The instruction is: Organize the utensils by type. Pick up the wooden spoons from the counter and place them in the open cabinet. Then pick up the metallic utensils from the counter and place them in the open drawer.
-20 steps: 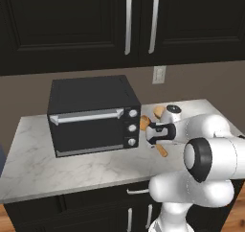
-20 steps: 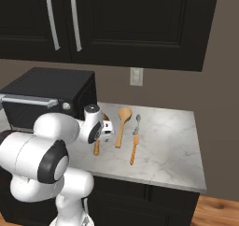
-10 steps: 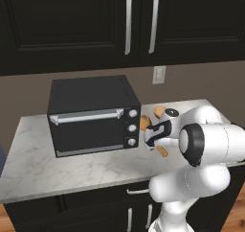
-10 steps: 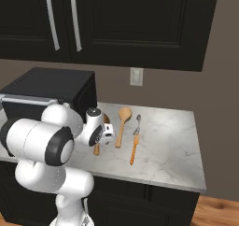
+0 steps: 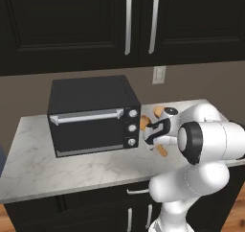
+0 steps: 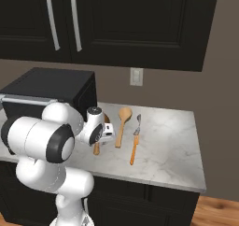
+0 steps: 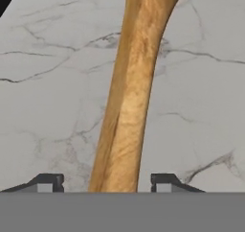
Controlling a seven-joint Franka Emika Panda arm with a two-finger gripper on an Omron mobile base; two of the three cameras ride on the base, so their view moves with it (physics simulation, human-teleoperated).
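You have the black upper wall cabinet (image 5: 119,25) overhead with both panelled doors looking shut in the base views, so an open cabinet is not something you can confirm from here. Below it runs the white marble counter with grey veins (image 6: 172,141), and on its left sits the boxy black toaster oven (image 5: 93,115).

Your white arm is bent low just right of the oven, and the two-finger gripper (image 7: 105,183) hangs over the nearer tan wooden spoon (image 7: 131,92). In the hand view the dark fingertips (image 7: 48,182) stand either side of the handle with marble showing in both gaps, so the jaws are part open and grip nothing yet.

What could go wrong: the handle runs at a slant between the tips, so closing may roll or push it instead of pinching it. The oven wall is close on the left, and a wide swing that way could clip it.

The right base view gives you what the left cannot: the second long wooden spoon (image 6: 122,124) and the slim bright orange utensil (image 6: 134,150) with the small silver-grey head (image 6: 138,125) lying further right. In the left base view the arm covers most of these.
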